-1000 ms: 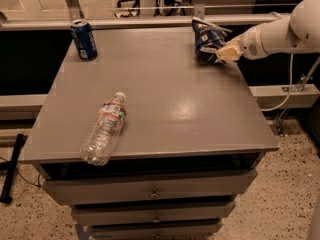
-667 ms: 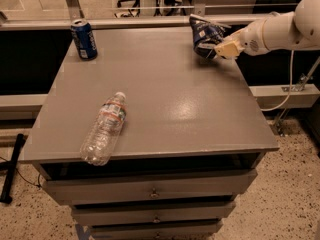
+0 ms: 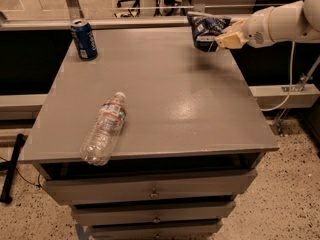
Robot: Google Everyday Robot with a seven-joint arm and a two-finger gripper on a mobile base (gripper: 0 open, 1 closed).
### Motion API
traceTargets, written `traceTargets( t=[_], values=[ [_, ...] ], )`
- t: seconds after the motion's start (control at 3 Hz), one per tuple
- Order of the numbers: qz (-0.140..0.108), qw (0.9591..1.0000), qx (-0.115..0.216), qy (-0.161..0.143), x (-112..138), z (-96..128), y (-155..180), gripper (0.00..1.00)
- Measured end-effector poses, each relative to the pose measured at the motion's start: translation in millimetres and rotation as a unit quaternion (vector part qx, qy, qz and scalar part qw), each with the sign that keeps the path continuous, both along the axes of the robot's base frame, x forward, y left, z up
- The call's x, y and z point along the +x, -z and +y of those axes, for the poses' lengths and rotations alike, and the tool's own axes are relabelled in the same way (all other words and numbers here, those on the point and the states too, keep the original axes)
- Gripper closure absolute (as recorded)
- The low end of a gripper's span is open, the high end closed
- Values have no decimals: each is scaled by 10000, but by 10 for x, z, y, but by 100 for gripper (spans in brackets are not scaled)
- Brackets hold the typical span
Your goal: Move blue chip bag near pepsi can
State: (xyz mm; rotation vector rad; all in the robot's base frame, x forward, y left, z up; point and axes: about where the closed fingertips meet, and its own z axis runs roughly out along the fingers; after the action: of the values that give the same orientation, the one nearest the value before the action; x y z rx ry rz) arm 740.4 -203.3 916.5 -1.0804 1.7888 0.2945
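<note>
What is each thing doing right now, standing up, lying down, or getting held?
blue chip bag: crumpled, gripped by the end effector.
end effector: shut on the bag, at the far right.
pepsi can: standing upright, far left.
water bottle: lying on its side, cap on.
drawers: shut.

Chip bag [image 3: 204, 29] in tool [image 3: 220, 40], back-right; can [image 3: 84, 39] back-left

Cream tool [image 3: 218, 40] on blue chip bag [image 3: 202, 27]
</note>
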Motion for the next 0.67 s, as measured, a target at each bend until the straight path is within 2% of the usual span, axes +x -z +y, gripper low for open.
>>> traceTargets(
  t=[0.33,0.67],
  values=[
    [-168,9995,56,-271,67,183,-24,100],
    [-429,9955,161,-828,244,666,-43,100]
  ],
)
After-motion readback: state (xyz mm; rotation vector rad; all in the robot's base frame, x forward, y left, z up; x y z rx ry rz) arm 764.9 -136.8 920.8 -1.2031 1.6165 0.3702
